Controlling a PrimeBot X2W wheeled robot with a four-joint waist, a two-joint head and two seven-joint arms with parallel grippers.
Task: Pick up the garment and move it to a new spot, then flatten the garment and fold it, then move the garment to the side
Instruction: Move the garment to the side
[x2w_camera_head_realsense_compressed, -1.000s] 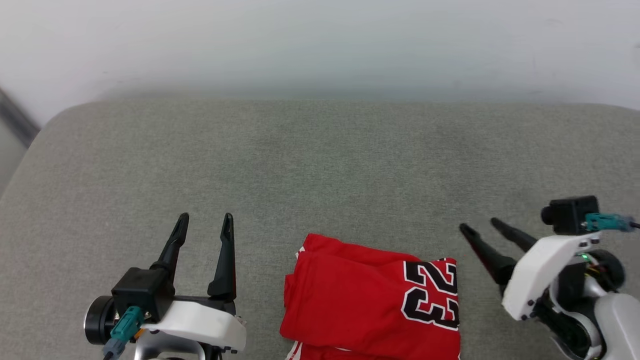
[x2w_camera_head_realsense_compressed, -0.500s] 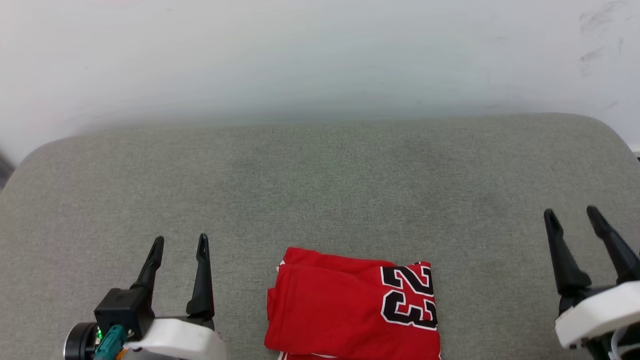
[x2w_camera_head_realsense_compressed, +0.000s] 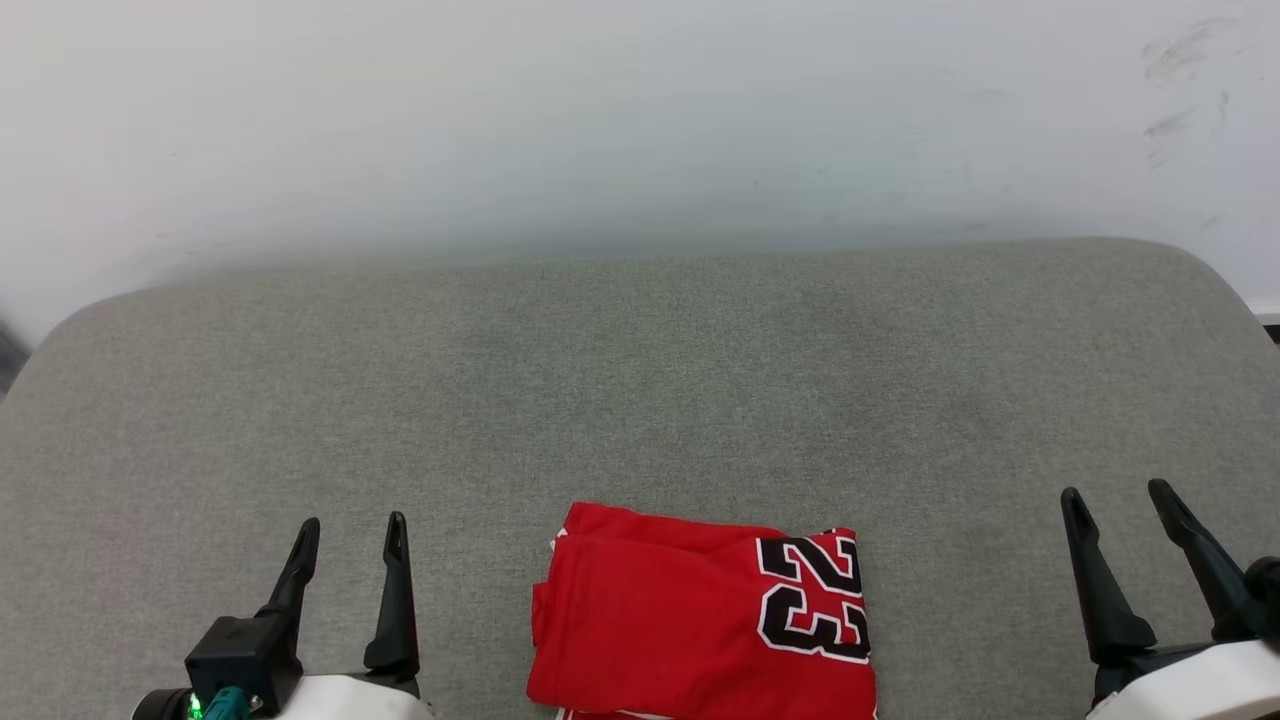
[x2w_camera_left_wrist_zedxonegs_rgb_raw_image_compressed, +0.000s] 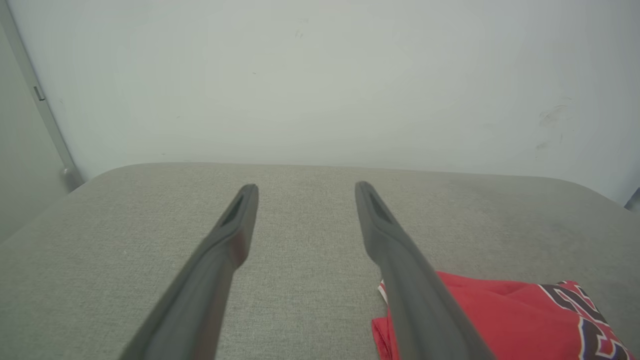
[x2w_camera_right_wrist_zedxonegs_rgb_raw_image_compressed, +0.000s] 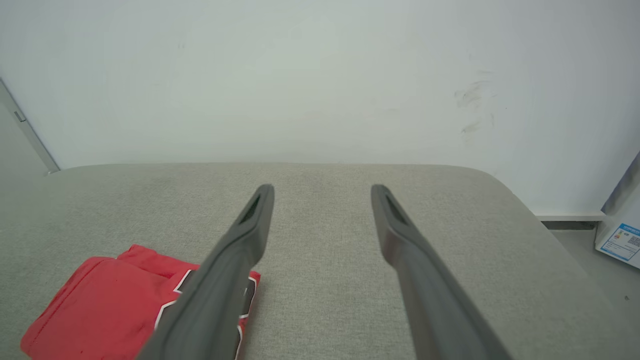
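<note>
The garment lies folded into a compact red rectangle with a black "23" on its right part, at the near middle of the grey cushion. My left gripper stands open to its left, apart from it, with nothing between the fingers. My right gripper stands open well to the right, also empty. In the left wrist view the garment shows at the lower right, beside my left gripper. The right wrist view has the garment at the lower left, partly behind a finger of my right gripper.
A pale wall rises right behind the cushion's far edge. The cushion's rounded corners fall away at far left and far right. A white box with a label stands on the floor off the right end.
The head view has shifted, so the cushion and garment sit lower in it. My right gripper has swung away from the garment to the right, and both grippers have drawn back toward me. Both stayed open.
</note>
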